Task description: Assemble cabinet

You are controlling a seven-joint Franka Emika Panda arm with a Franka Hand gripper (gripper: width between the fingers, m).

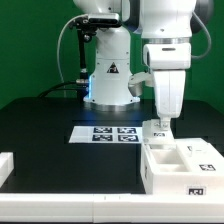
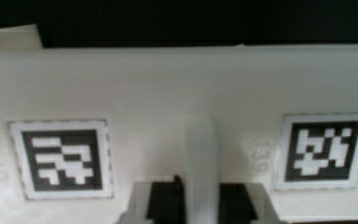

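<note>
The white cabinet box (image 1: 186,166) stands at the front of the exterior view's right, open side up, with tags on its walls. My gripper (image 1: 159,124) reaches straight down to a loose white panel at its far left end. In the wrist view the panel (image 2: 176,90) fills most of the frame, with a black-and-white tag on each side (image 2: 62,155) (image 2: 323,150). My gripper (image 2: 202,186) has its dark fingers (image 2: 160,200) pressed on either side of the thin white upright handle of the panel. Part of a white barrier frame (image 1: 5,166) lies at the exterior view's left edge.
The marker board (image 1: 112,133) lies flat on the black table just left of my gripper. The robot's white base (image 1: 110,75) with a triangle sticker stands behind it. A white barrier rail runs just below the box.
</note>
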